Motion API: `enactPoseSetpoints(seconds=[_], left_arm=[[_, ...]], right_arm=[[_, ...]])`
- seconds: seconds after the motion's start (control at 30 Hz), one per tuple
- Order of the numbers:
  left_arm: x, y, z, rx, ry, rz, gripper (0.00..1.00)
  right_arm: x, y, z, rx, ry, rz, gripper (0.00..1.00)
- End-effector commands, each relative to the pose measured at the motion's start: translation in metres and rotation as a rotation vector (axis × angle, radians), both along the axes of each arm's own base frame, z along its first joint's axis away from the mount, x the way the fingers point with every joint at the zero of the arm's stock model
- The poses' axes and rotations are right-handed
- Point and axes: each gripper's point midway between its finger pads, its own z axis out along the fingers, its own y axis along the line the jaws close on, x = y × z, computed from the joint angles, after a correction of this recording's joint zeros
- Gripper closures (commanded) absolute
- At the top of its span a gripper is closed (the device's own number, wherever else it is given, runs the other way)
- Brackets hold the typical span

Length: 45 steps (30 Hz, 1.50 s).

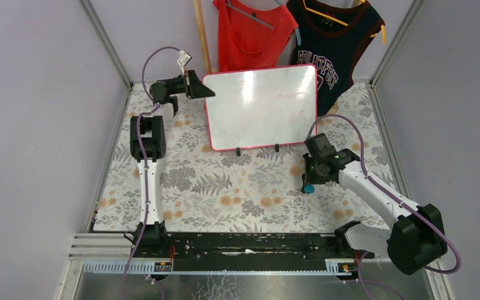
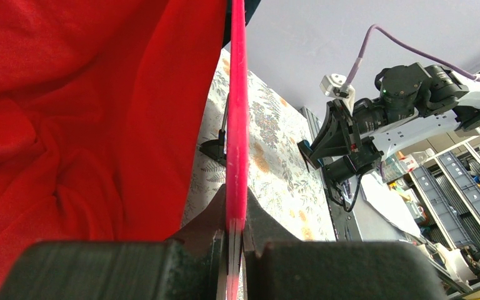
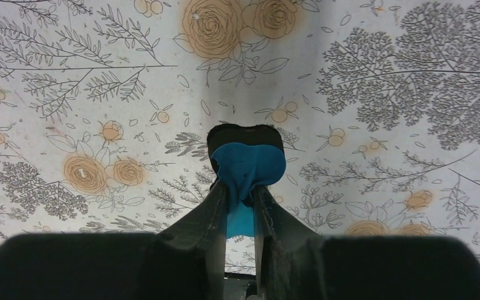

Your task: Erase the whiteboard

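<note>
**Whiteboard.** The whiteboard (image 1: 261, 107) stands on its 2 black feet (image 1: 238, 150) at 12 o'clock on the floral desk (image 1: 225, 187), its face tilted toward the arms. A red garment (image 1: 250, 31) and a dark jersey (image 1: 334, 44) hang behind it. Glare covers only two small patches of the surface. Faint reddish traces show near the top edge, but their extent cannot be read.

**Left arm.** The left pincer (image 2: 237, 215) is clenched on the board's pink-red frame at the 10 o'clock corner. The wrist view shows the frame edge running straight up between both fingers. In my judgement this hold braced the board so that wiping pressure would not tip or slide it.

**Right arm.** The right pincer (image 3: 240, 212) is clamped on a small blue eraser (image 3: 248, 165), whose dark pad faces down, close over the desk. It sits at 4 o'clock from the board, well apart from it.

**Assessment.** Wiping is over. The eraser must be lowered to the desk and let go.

**Risk.** A hard push against the tilted board may shift its feet despite the brace.
</note>
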Motion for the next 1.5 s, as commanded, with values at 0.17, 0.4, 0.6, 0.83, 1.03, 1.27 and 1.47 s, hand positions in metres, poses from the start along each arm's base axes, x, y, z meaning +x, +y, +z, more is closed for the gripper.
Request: enactPoseSetpoints(seconds=[0.17,0.4,0.6,0.83,1.03,1.27,1.47], left_arm=[[-0.026,-0.004,-0.036,0.14,0.055,-0.125,1.0],[-0.024,-0.003,-0.042,0.141,0.065,-0.124,1.0],[-0.023,-0.003,-0.043,0.144,0.068,-0.127,0.98],[-0.023,-0.003,-0.04,0.149,0.064,-0.129,0.92],[-0.024,-0.004,-0.036,0.148,0.054,-0.128,0.77],[-0.025,-0.003,-0.031,0.152,0.037,-0.128,0.61],[-0.025,-0.003,-0.027,0.153,0.026,-0.126,0.57]], right_arm=[[-0.001,0.016,-0.019,0.064,0.039,0.002,1.0],[-0.008,0.017,-0.036,0.067,0.084,-0.005,0.99],[-0.007,0.017,-0.038,0.06,0.089,-0.002,0.99],[-0.006,0.016,-0.04,0.048,0.093,0.002,0.99],[-0.005,0.016,-0.04,0.048,0.092,0.002,0.99],[-0.005,0.017,-0.04,0.05,0.09,0.005,0.99],[-0.005,0.017,-0.039,0.052,0.088,0.005,0.99]])
